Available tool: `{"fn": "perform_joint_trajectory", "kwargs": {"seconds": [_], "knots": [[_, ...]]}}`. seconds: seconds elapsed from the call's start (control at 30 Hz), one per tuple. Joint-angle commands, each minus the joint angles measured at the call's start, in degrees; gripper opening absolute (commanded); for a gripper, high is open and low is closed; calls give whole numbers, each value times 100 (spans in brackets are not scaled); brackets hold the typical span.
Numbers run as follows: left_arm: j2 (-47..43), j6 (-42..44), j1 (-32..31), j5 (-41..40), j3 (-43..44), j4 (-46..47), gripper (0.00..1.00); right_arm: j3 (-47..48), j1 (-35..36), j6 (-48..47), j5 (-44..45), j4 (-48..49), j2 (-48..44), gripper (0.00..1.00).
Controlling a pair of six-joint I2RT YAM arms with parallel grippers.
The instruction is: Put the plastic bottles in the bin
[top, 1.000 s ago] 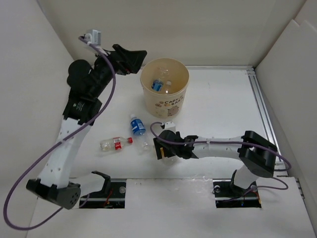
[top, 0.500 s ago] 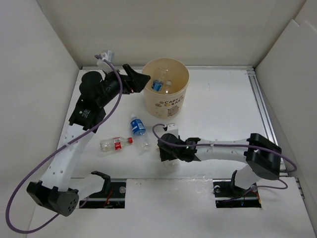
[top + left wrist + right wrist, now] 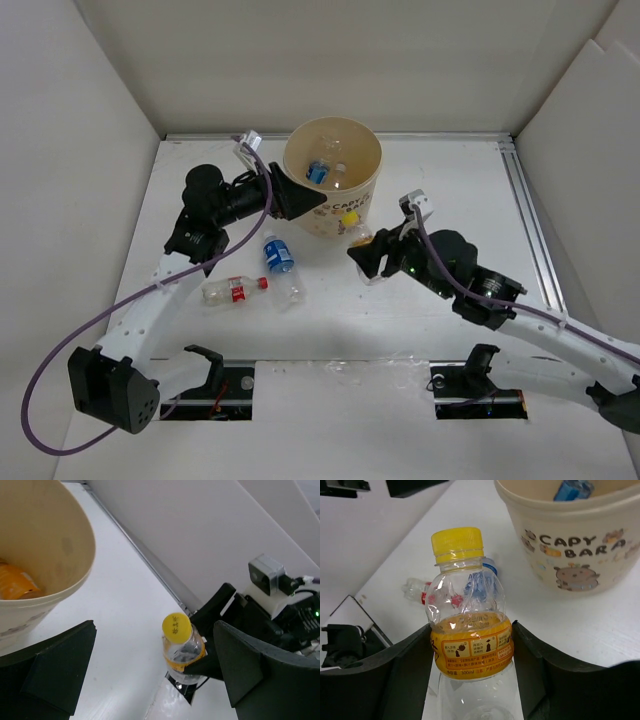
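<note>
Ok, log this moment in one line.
right gripper: shut on yellow-cap bottle, upright near bin | left gripper: open, empty | bottles: some on table

1. A robot lab test cell: plain white walls (image 3: 380,60) box in a white bench (image 3: 450,190).
2. Left arm (image 3: 130,320) and right arm (image 3: 545,325), both cabled, are bolted at its near edge.

The bin (image 3: 580,565) carries brown capitals on its side: "CAPY" over "BARA". The yellow-capped bottle (image 3: 467,600) wears an orange label (image 3: 471,650) with fine print, and only "300ml" can be made out. Marks on its cap (image 3: 177,626) are too small to read.
</note>
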Motion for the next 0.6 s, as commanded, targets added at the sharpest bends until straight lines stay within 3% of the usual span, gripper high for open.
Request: {"fn": "perform_joint_trajectory", "kwargs": {"seconds": [0.0, 0.33, 0.57], "knots": [[-194, -213, -3, 763, -2, 828, 100, 112, -140, -753, -831, 850, -2, 0], [-299, -266, -3, 966, -107, 942, 100, 1079, -141, -859, -1218, 1281, 1114, 0], [-361, 33, -3, 738, -107, 415, 100, 1264, -141, -806, -1218, 1536, 1167, 0]]}}
